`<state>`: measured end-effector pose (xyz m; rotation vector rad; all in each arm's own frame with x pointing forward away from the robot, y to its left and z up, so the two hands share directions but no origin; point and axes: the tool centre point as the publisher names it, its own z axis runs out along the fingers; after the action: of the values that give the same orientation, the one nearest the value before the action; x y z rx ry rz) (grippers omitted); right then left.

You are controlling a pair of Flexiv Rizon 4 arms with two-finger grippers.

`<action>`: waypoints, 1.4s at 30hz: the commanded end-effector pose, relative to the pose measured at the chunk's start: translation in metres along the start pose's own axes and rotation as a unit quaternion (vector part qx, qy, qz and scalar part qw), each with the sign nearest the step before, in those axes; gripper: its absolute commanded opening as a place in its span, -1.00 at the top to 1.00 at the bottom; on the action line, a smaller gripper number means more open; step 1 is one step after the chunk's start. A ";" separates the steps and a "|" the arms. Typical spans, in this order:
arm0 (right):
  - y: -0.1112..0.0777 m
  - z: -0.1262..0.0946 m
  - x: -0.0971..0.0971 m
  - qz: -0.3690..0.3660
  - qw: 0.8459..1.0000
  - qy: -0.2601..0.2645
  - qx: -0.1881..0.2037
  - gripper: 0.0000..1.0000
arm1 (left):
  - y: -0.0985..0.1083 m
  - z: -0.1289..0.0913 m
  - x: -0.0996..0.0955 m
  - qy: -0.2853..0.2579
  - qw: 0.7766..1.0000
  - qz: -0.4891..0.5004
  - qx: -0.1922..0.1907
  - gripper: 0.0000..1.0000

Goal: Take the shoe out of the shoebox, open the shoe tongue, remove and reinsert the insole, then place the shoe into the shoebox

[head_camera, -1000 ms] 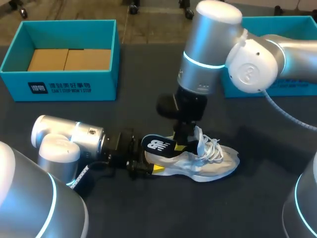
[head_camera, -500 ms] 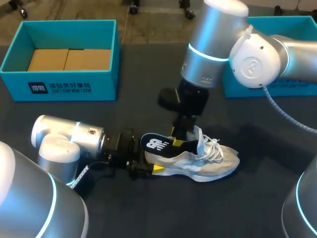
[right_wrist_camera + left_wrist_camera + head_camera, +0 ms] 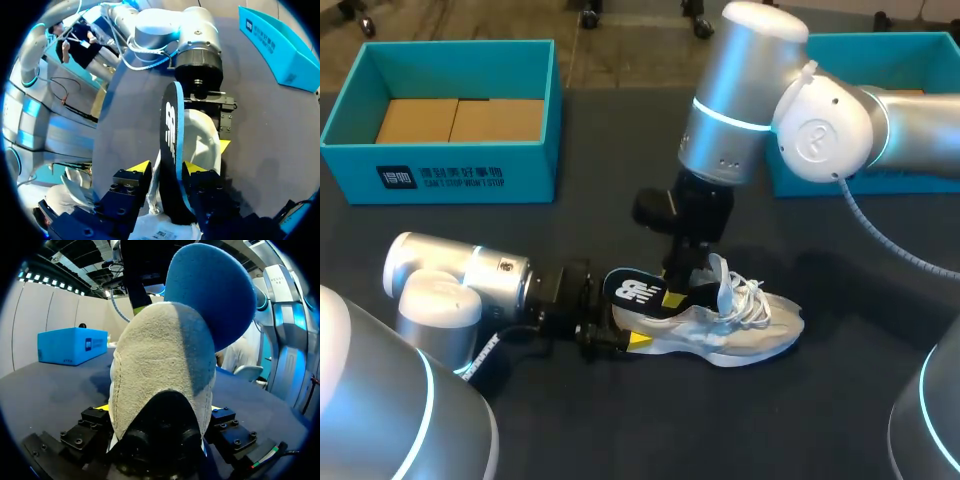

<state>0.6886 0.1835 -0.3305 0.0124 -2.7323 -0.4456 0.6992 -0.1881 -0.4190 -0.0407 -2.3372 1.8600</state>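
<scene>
We share a dark table whose widest bare stretch runs from 4 to 7 o'clock of the shoe (its near edge is out of view). Our right arm comes in from 2 o'clock and stands over the shoe, and our left arm lies low at 9 o'clock. The open teal shoebox sits at 10 o'clock, well apart from the shoe, and a second teal box at 2 o'clock is partly behind the right arm. The grey shoe lies on the table, heel to 9 and toe to 3. Our left gripper pinches its heel from both sides. The dark insole juts tilted from the shoe's opening, with our right gripper closing on it, one yellow tip off each face.
</scene>
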 end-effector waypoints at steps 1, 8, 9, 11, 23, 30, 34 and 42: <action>-0.002 0.007 -0.003 -0.001 1.000 0.004 -0.008 0.38 | 0.000 0.001 -0.001 0.000 1.000 0.000 0.000 1.00; 0.006 0.001 -0.002 -0.017 1.000 0.008 -0.020 1.00 | 0.000 0.001 -0.001 0.000 1.000 0.000 0.000 1.00; 0.008 0.000 -0.002 -0.019 1.000 0.009 -0.018 1.00 | 0.000 0.001 -0.001 0.000 1.000 0.000 0.000 1.00; 0.012 -0.004 0.000 -0.033 0.999 0.013 -0.021 1.00 | 0.000 0.001 -0.001 0.000 1.000 0.000 0.000 1.00; 0.023 -0.014 0.005 -0.055 0.998 0.022 -0.037 1.00 | 0.000 0.001 -0.001 0.000 1.000 0.000 0.000 1.00; 0.023 -0.014 0.005 -0.055 0.998 0.022 -0.037 1.00 | 0.000 0.001 -0.001 0.000 1.000 0.000 0.000 1.00; 0.047 -0.017 0.004 -0.068 0.996 0.038 -0.040 1.00 | 0.000 0.001 -0.001 0.000 1.000 0.000 0.000 1.00; 0.073 -0.058 0.014 -0.083 0.993 0.055 -0.071 1.00 | 0.000 0.001 -0.001 0.000 1.000 0.000 0.000 1.00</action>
<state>0.6949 0.2349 -0.2667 0.2057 -2.6037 -0.6660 0.6992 -0.1881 -0.4190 -0.0407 -2.3372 1.8600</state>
